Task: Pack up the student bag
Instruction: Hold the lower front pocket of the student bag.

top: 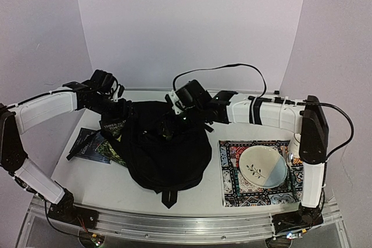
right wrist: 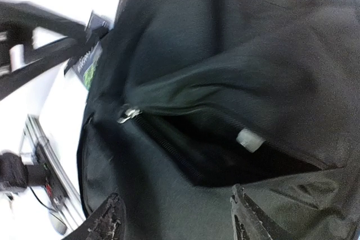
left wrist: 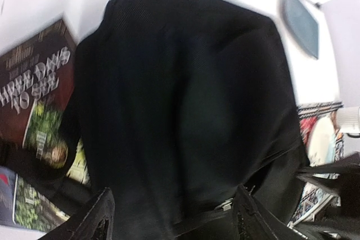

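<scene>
Left gripper point(left wrist: 174, 198) and right gripper point(right wrist: 177, 195) hang over the black backpack point(top: 168, 155), jaws apart on both; its zipper point(right wrist: 128, 114) gapes open.

Bright even light, soft shadows, student bag point(left wrist: 185, 111) blurred in wrist views

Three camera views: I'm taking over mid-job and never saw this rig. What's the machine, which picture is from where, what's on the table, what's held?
Two white-and-black robot arms are bolted at the near edge of the table. The top view looks down from behind them; the other two come from a camera on each wrist. In the middle lies the large soft black fabric backpack, its zip opening gaping in the right wrist view. Left of it lie glossy books; right of it, a patterned mat bears a pale round plate. The left gripper and right gripper stand open over the bag, holding nothing.
</scene>
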`<state>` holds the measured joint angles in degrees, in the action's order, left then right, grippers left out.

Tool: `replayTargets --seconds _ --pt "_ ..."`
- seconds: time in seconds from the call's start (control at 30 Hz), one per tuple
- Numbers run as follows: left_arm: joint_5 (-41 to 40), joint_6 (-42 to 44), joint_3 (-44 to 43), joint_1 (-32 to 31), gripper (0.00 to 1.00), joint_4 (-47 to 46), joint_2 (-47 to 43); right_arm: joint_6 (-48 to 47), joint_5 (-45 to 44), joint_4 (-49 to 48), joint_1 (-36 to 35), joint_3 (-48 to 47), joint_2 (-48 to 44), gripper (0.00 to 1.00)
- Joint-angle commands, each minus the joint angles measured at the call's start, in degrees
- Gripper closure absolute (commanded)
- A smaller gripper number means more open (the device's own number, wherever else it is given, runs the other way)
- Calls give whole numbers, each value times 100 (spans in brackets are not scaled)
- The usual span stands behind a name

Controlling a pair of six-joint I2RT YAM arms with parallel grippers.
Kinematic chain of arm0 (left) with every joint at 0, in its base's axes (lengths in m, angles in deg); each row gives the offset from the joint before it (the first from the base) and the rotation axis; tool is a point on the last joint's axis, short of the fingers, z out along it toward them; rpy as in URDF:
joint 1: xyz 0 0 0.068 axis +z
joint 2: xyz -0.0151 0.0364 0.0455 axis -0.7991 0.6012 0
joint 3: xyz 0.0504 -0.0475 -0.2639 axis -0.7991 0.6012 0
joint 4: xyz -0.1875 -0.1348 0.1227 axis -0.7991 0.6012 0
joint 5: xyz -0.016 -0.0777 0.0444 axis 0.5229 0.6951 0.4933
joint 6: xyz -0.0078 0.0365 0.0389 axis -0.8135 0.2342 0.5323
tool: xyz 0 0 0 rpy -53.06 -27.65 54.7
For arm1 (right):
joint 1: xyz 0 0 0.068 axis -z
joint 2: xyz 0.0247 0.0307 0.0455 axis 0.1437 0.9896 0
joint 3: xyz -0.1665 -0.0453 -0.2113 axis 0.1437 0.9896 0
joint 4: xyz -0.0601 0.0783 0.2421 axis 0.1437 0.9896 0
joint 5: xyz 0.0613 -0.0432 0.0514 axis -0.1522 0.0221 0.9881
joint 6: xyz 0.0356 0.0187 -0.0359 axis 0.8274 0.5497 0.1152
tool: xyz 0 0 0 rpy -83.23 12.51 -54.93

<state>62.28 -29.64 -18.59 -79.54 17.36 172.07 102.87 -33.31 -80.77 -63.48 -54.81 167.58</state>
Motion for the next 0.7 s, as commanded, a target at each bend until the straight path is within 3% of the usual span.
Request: replayTargets --seconds 0.0,0.17,0.27,0.47,0.57,0.67 --pt "353 -104 214 159 25 66 67 -1060 -415 877 -327 -820 204 34" --pt "704 -81 289 222 26 -128 302 -1534 -553 1156 -497 -1465 565 33" --pt "976 -107 361 220 34 -302 453 -1873 -686 1229 -565 -1798 763 32" --pt "1445 -302 602 221 73 -643 406 -2587 -963 1247 -660 -2267 1109 32" --pt "1652 -425 643 220 88 -769 262 -2845 -1019 1246 -680 -2447 1254 31" --pt "1863 -568 646 219 97 -877 146 -3047 -1062 1250 -698 -2587 1376 31"
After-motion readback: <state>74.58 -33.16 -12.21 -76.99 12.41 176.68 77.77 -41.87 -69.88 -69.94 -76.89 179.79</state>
